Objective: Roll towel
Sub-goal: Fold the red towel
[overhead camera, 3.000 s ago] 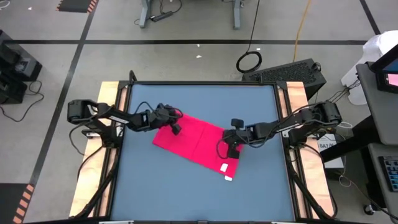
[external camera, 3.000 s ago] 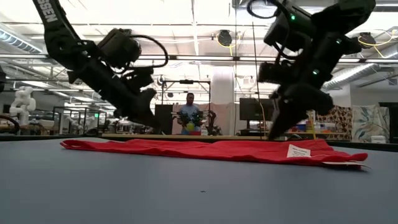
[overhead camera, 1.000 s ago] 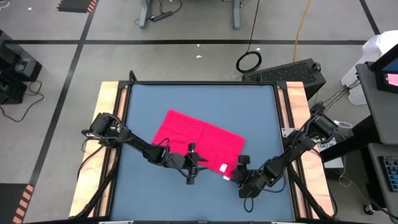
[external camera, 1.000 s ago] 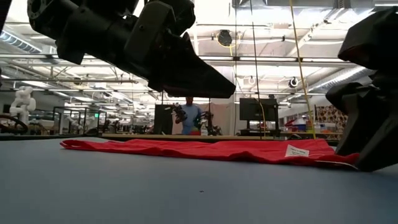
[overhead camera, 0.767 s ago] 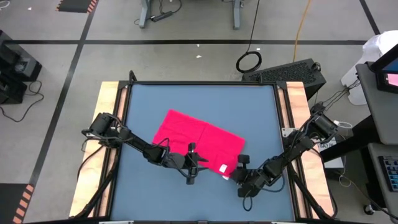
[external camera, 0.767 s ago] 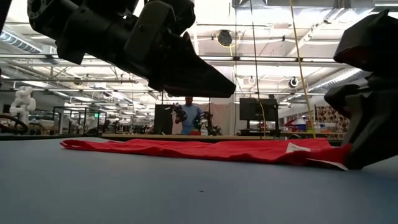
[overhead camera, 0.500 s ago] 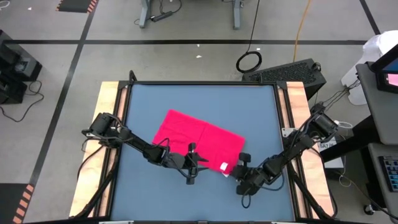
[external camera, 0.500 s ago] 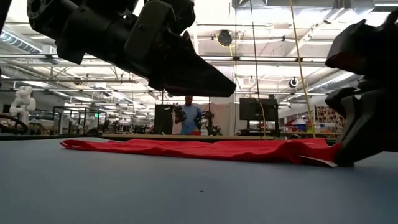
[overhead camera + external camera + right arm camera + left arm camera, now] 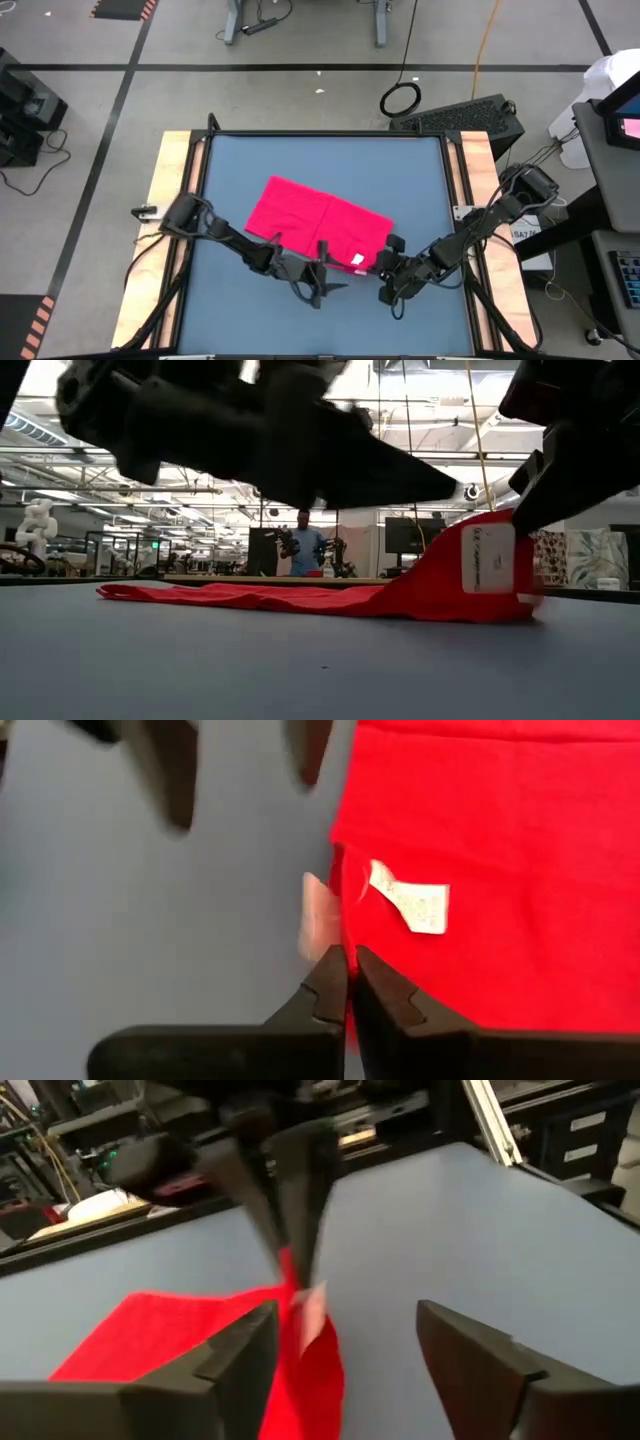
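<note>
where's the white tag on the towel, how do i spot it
Start at the blue table and find the red towel. At its corner nearest the right gripper, whose fingers are shut on that raised corner, hangs the white tag, one of two white patches on the cloth.

1. Flat blue-grey table top (image 9: 320,170), spreading beyond both grippers;
2. Coiled black cable ring (image 9: 400,99) on the floor, well beyond them;
3. Distant standing person (image 9: 305,548), far behind the table.

Right gripper (image 9: 349,978) pinches the towel's (image 9: 500,870) edge, fingers together, white tag (image 9: 412,904) just beyond them.
</note>
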You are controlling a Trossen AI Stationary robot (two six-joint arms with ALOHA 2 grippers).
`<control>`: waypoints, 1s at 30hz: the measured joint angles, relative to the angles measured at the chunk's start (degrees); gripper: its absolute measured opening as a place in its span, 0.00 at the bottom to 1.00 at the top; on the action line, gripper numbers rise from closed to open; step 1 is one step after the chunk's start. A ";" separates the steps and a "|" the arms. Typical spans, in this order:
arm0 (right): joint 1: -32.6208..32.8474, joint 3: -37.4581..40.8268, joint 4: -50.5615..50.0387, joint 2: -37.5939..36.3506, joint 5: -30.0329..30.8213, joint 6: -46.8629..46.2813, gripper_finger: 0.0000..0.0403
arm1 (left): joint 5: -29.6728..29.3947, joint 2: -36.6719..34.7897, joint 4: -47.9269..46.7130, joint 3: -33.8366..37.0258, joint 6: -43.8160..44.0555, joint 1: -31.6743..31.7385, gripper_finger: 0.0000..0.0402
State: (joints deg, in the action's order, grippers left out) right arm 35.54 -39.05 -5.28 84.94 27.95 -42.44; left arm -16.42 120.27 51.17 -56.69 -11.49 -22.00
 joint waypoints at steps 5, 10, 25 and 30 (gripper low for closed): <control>-0.73 0.00 -0.92 -0.32 -1.32 -1.14 0.00 | -3.08 7.85 -1.34 -9.13 -2.78 0.64 0.71; -0.73 -0.02 -1.11 -0.34 -1.43 -1.35 0.00 | -4.47 9.90 -3.46 -12.60 -4.10 0.46 0.73; -0.71 -0.04 -2.28 -0.40 -2.94 -0.12 0.02 | -15.57 9.31 -9.81 -12.61 -1.31 -0.81 0.58; -0.63 -0.04 -3.70 -0.40 -4.31 0.00 0.02 | -15.49 9.33 -10.26 -12.61 -1.29 -0.01 0.38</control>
State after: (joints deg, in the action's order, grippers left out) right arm 34.91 -39.09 -8.97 84.53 23.64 -42.44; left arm -31.91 129.60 40.91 -69.30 -12.78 -22.02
